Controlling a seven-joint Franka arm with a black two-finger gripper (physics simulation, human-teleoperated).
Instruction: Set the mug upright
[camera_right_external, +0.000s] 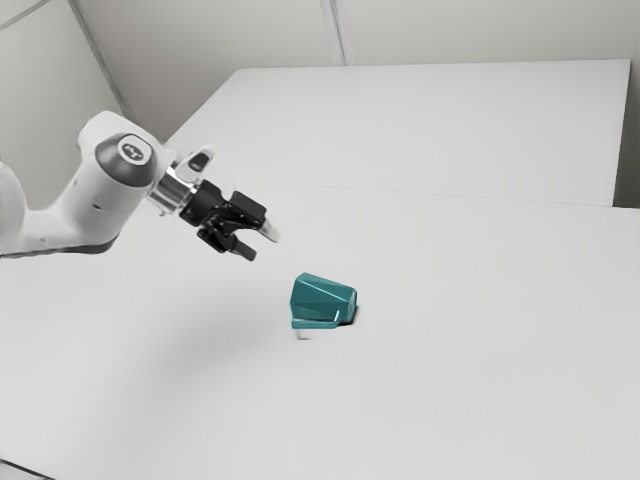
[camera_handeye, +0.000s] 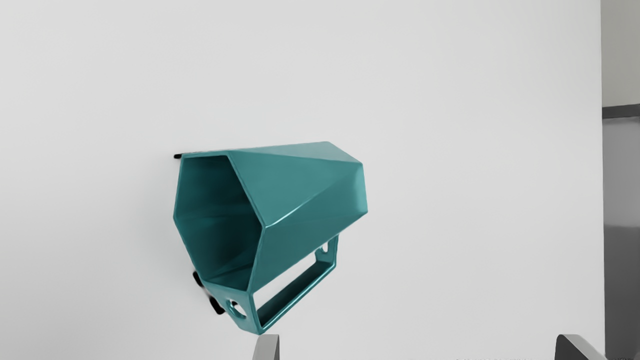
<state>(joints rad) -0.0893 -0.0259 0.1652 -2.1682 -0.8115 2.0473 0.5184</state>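
One white table (camera_right_external: 460, 390) bears the sideways mug (camera_right_external: 322, 297), apart from the wide-spread fingers (camera_right_external: 247, 252).

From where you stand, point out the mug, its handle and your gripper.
Mug (camera_handeye: 285, 200): wrist view, on the outer wall of its body.
Handle (camera_handeye: 295, 291): wrist view, on its long bar.
Gripper (camera_right_external: 261, 245): exterior view, midway between its fingertips.

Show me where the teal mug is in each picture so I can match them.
Exterior view: the mug lies on its side near the middle, lower in the picture than the open gripper.
Wrist view: nearer one finger than the other, its mouth showing.
Shared landmark: its handle.
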